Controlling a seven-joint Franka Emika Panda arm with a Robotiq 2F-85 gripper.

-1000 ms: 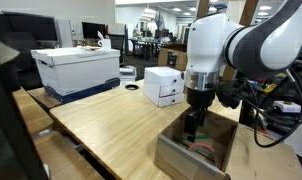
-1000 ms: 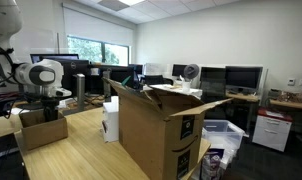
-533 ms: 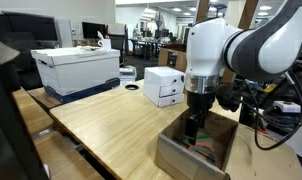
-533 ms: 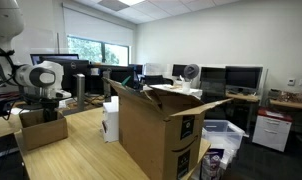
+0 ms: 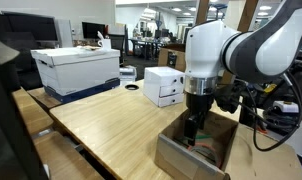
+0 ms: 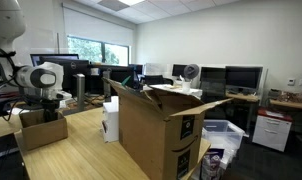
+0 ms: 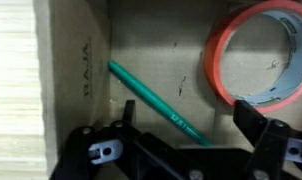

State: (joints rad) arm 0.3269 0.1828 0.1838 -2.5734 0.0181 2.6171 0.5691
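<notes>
I am logging: matt cardboard box; smooth plastic pen; glossy tape roll, two o'clock; grained wood table.

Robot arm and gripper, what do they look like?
The arm is glossy white, built of rounded, bulbous segments with dark joints. Black cables loop beside it. The gripper is black. In the wrist view its two linked fingers show pale round pivots.

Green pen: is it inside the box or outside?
Inside: the green pen lies flat on the cardboard box floor, beside the red tape roll.
</notes>
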